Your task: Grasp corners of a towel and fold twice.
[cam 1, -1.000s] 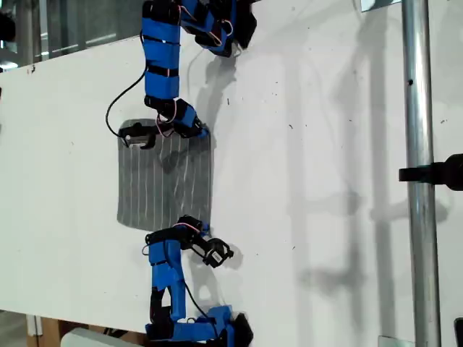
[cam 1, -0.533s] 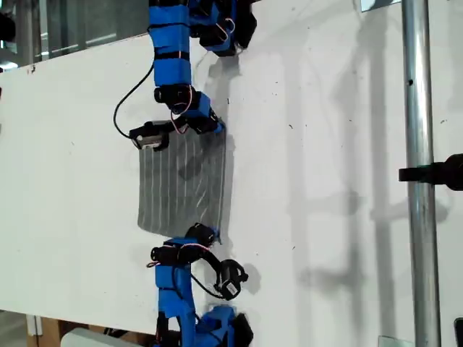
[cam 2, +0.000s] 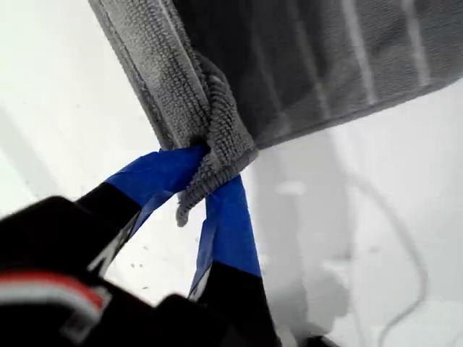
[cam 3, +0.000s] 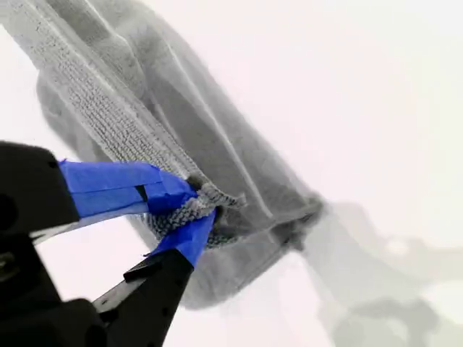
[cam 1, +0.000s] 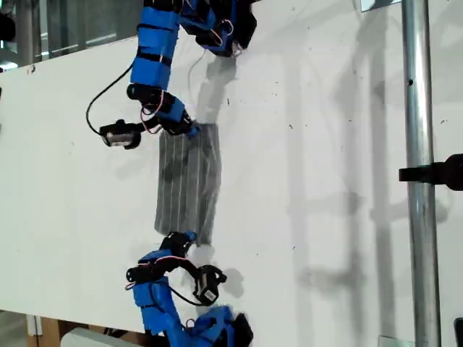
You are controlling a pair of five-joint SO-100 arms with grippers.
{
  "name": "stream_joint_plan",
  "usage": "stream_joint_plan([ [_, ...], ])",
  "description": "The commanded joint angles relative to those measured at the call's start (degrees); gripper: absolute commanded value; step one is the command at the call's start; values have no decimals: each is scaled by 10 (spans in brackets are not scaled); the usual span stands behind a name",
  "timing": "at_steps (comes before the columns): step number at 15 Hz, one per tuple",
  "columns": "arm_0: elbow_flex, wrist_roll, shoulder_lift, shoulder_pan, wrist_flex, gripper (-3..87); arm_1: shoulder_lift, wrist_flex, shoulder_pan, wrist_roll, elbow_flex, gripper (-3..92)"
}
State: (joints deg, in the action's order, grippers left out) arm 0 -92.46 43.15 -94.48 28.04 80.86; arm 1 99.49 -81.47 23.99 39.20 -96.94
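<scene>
The grey striped towel (cam 1: 187, 181) lies on the white table (cam 1: 325, 144), narrow and partly doubled over, stretched between two blue arms. One arm's gripper (cam 1: 188, 130) meets its upper end in the exterior view, the other arm's gripper (cam 1: 181, 239) its lower end; the wrist views do not show which arm is which. My first gripper (cam 2: 206, 163) is shut on a bunched corner (cam 2: 221, 141) of the towel (cam 2: 304, 65). A second corner (cam 3: 210, 199) is pinched in my second gripper (cam 3: 199, 202), and the towel (cam 3: 181, 108) trails away in folds.
A vertical metal pole (cam 1: 419, 217) with a black clamp (cam 1: 438, 173) stands at the exterior view's right. The arm bases sit at the table's top edge (cam 1: 224, 29) and bottom edge (cam 1: 217, 329). A black cable (cam 1: 101, 108) loops from the upper arm.
Both arms first dragged the towel toward the exterior view's right, then swung back left with the gripped corners. The towel now looks narrower, its held edge raised over the rest.
</scene>
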Motion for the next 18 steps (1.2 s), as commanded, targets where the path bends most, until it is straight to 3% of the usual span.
stream_joint_plan([
  [1, 80, -82, -4, 141, -11, -29, -26, 30, 131, -94, 84, -2],
  [4, 138, -116, 36, 229, -37, -29, -100, 86, 207, -160, 171, -2],
  [7, 120, -129, 32, 204, -64, -29, -86, 74, 211, -173, 173, -2],
  [11, -13, -95, 69, 174, -139, -28, -31, 80, 164, -122, -11, -2],
  [15, -6, -63, 172, 183, -134, -27, -98, 151, 163, -104, -80, -2],
  [18, 42, -67, 220, 159, -70, -4, -159, 164, 178, -102, -76, -2],
])
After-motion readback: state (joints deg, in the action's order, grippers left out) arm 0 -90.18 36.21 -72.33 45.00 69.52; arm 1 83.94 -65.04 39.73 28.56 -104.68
